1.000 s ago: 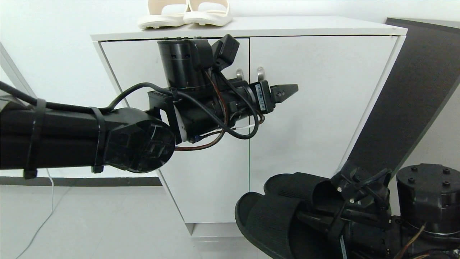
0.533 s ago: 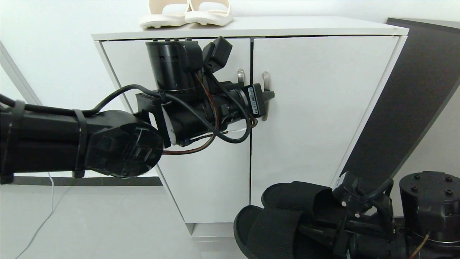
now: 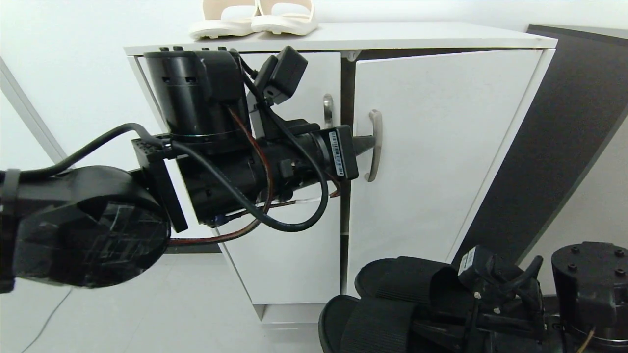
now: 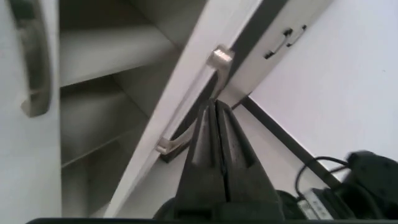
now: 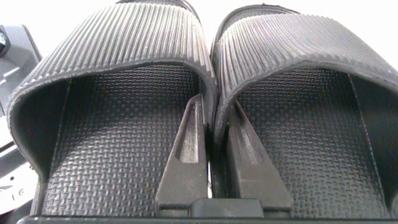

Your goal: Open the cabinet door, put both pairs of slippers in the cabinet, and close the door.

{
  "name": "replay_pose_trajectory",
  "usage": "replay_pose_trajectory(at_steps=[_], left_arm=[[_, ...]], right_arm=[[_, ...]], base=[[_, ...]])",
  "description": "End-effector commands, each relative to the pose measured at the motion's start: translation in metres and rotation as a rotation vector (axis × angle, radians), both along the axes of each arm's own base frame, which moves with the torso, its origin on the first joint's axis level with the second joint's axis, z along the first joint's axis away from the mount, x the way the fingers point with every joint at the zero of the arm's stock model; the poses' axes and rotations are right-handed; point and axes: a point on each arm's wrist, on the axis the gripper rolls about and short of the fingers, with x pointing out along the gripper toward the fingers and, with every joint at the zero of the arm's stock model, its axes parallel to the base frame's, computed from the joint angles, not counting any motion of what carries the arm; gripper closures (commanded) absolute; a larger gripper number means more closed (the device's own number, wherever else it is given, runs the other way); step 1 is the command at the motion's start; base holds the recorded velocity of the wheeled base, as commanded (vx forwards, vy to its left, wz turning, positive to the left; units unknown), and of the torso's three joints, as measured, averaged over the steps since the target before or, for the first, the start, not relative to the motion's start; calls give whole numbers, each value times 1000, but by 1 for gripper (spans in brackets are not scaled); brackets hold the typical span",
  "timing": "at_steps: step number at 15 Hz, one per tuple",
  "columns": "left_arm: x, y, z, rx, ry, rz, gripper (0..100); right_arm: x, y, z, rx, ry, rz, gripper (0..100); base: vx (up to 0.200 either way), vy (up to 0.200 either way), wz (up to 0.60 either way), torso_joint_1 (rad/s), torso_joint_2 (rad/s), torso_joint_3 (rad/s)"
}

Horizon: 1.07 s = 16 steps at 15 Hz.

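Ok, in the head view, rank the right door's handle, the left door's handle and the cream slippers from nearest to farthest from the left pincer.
1. Right door's handle: the left pincer is right at it, on the side of the gap towards the robot's right.
2. Left door's handle: just across the gap, slightly higher.
3. Cream slippers: up on the cabinet top, farthest.

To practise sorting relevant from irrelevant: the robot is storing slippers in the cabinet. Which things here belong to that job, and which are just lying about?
Job: right cabinet door, handle, black slippers, cream slippers, left gripper, right gripper.
Lying about: dark panel, floor cable.
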Motion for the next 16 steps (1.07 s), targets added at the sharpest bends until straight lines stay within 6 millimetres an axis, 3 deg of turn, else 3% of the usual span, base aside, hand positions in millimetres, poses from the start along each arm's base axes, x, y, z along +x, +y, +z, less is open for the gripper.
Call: replay_pose_trajectory(at_steps=[1, 5, 12, 16], left_arm=[[-18, 7, 7, -12, -15, -22, 100], [-20, 18, 8, -15, -16, -1, 100], [11, 35, 1, -3, 3, 44, 100], [33, 24, 3, -8, -2, 51, 100]], right_arm=[[-2, -1, -2, 1, 9, 22, 100], [-3, -1, -2, 4, 17, 43, 100], [-9, 1, -2, 4, 17, 70, 100], [-11, 0, -7, -12, 31, 78, 100]], base=[[0, 0, 0, 0, 0, 0], [0, 0, 0, 0, 0, 0], [0, 0, 0, 0, 0, 0], [0, 0, 0, 0, 0, 0]])
